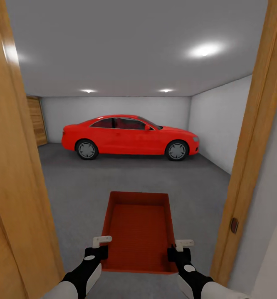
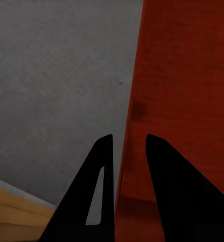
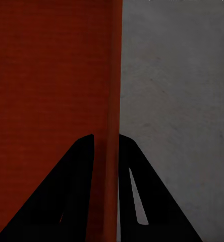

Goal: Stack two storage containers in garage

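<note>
1. You stand in a wood-framed doorway [image 1: 255,137] looking into the garage [image 1: 215,114], with the door jambs at 9 and 3 o'clock of the head view.
2. You carry one storage container [image 1: 139,230] in front of you at 6 o'clock, held level above the dark grey floor [image 1: 80,187], its open top facing up and its inside bare.
3. Your left gripper [image 1: 97,251] has its jaws pinching the container's left wall near the close corner; in the left wrist view one finger sits inside the wall and one outside [image 2: 126,166].
4. Your right gripper [image 1: 178,253] has its jaws pinching the right wall in the same way, the thin orange-red rim running between the two dark fingers [image 3: 107,166].
5. A shiny red car [image 1: 130,137] is parked side-on at 12 o'clock, well apart from the container, against the white back wall.
6. A wooden panel [image 1: 38,120] at about 10 o'clock in the far corner is probably a door, though it is too small to tell.
7. Ceiling lights [image 1: 204,50] glow overhead at 1 o'clock.
</note>
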Tool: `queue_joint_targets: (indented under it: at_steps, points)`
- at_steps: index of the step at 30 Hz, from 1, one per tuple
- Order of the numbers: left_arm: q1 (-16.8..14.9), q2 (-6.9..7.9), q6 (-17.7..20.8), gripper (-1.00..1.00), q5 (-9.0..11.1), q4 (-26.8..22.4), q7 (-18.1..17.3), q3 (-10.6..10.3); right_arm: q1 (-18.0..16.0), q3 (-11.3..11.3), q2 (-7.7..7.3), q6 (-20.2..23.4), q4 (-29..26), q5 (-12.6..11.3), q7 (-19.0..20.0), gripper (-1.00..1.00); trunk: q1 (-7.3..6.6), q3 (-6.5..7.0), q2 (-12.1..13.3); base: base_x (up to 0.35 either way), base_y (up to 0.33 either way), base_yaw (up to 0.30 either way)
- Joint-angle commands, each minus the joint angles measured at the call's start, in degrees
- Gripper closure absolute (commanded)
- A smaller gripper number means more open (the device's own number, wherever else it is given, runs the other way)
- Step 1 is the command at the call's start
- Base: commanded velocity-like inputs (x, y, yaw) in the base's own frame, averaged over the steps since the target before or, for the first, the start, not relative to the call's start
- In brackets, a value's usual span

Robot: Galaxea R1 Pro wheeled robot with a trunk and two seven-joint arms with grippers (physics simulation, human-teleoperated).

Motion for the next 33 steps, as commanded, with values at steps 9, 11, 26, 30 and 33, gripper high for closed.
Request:
queue_joint_targets:
  at_steps: [9, 11, 26, 30, 33]
  points:
    - [-0.1, 1.64, -3.0, 1.0, -1.0, -1.4, 0.7, 3.0, 0.0, -2.6, 0.0, -0.1, 0.1, -0.5, 0.0, 1.0, 0.02, -0.1, -0.1, 0.268, 0.0, -0.001]
    - [-0.1, 1.64, -3.0, 1.0, -1.0, -1.4, 0.6, 3.0, 0.0, -2.6, 0.0, -0.1, 0.1, -0.5, 0.0, 1.0, 0.02, -0.1, -0.1, 0.318, 0.0, 0.0]
    - [-0.1, 1.64, -3.0, 1.0, -1.0, -1.4, 0.6, 3.0, 0.0, -2.6, 0.0, -0.1, 0.1, -0.5, 0.0, 1.0, 0.02, -0.1, -0.1, 0.321, 0.0, 0.0]
    - [-0.1, 1.64, -3.0, 1.0, -1.0, -1.4, 0.6, 3.0, 0.0, -2.6, 0.0, -0.1, 0.1, -0.5, 0.0, 1.0, 0.02, -0.1, -0.1, 0.321, 0.0, 0.0]
    - [-0.1, 1.64, -3.0, 1.0, -1.0, -1.4, 0.6, 3.0, 0.0, -2.6, 0.0, -0.1, 0.1, -0.5, 0.0, 1.0, 0.02, -0.1, -0.1, 0.321, 0.0, 0.0]
